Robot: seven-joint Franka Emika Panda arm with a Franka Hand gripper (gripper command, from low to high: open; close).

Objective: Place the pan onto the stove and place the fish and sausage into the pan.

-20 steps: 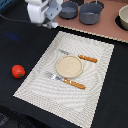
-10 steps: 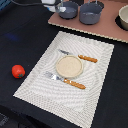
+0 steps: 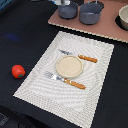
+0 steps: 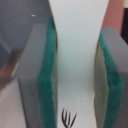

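Clearly the step in hand is carrying the fish [image 4: 78, 35] to the pan [image 3: 68, 10]. In the wrist view the gripper [image 4: 77, 95] is clamped on the white fish, with a green pad [image 4: 48, 75] pressed flat against each side of the body and a dark forked mark showing on it.

The pan already sits on the stove [image 3: 107, 29], at the far edge of the dark surface [image 3: 30, 30], just beside the deeper grey pot [image 3: 90, 13]. The pan and the pot stand close together, so I judge that the release should be centred over the blue-grey pan and not over the pot. It should also be low enough that the light toy drops inside the shallow rim and does not bounce out. The grip looks even, so a plain opening should free the fish cleanly.

The tomato [image 3: 18, 71] lies well apart from the stove, near the surface's edge at the exterior view's left, beside the striped placemat [image 3: 95, 65]. It is not yet in the pan. On the placemat are a small plate [image 3: 68, 65], a fork [image 3: 64, 80] and a knife [image 3: 80, 56].

Of the arm, the exterior view shows only a sliver at its top edge, above the pan. Its height and tilt cannot be told.
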